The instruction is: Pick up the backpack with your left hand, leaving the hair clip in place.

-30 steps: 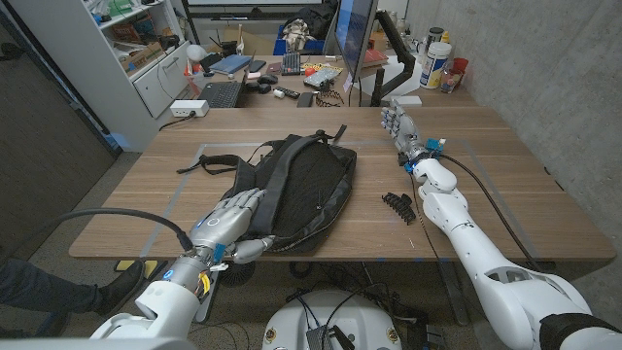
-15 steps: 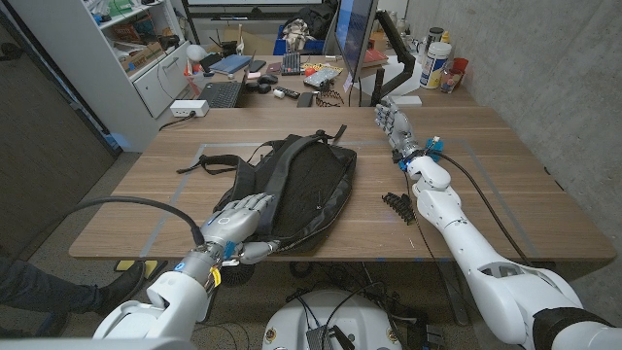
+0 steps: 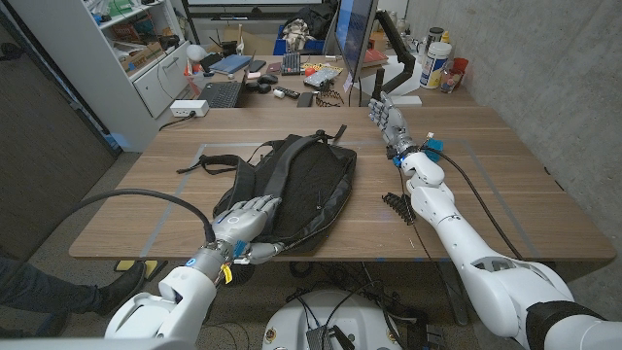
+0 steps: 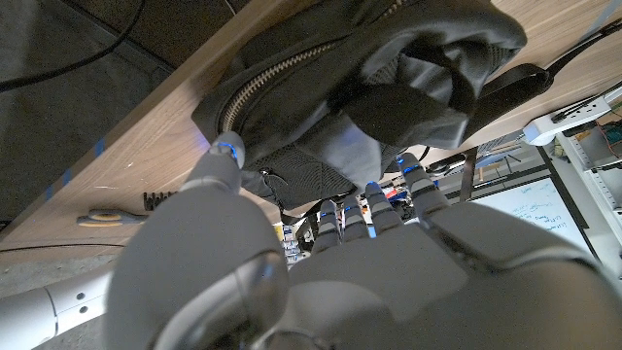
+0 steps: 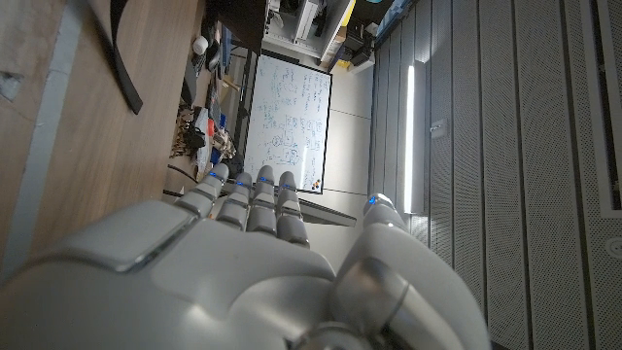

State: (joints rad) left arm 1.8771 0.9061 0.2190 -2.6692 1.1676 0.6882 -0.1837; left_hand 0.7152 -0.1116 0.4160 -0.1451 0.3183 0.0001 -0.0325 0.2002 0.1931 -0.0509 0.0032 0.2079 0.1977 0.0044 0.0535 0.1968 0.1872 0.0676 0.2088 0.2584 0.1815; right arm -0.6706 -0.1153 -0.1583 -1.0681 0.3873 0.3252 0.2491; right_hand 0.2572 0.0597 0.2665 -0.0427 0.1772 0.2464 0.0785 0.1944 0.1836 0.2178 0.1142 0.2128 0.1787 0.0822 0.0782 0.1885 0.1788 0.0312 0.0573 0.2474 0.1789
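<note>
Since the earlier head picture, my left hand (image 3: 245, 216) has stayed at the backpack's (image 3: 296, 185) near edge; fingers apart, gripping nothing. My right hand (image 3: 386, 119) stands open. From the left wrist, loose cloth could slip and drag the hair clip (image 3: 397, 206).

Right robot hand (image 5: 262, 262), holding nothing, above wooden table (image 5: 58, 146).
</note>
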